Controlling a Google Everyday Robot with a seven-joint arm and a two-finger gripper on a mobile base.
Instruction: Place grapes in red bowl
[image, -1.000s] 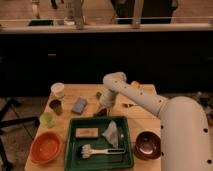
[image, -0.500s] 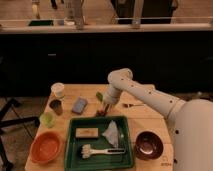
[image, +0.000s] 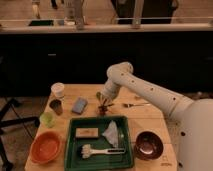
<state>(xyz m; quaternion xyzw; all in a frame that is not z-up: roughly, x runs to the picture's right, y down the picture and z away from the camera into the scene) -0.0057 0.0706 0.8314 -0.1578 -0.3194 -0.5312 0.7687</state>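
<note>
The gripper hung low over the middle of the table, just behind the green tray. The grapes were right beneath it, a small dark cluster. Whether it had hold of them could not be told. The red bowl sat well apart at the table's front left corner, and a dark bowl stood at the front right.

The tool, just above the grapes, partly hides them.
</note>
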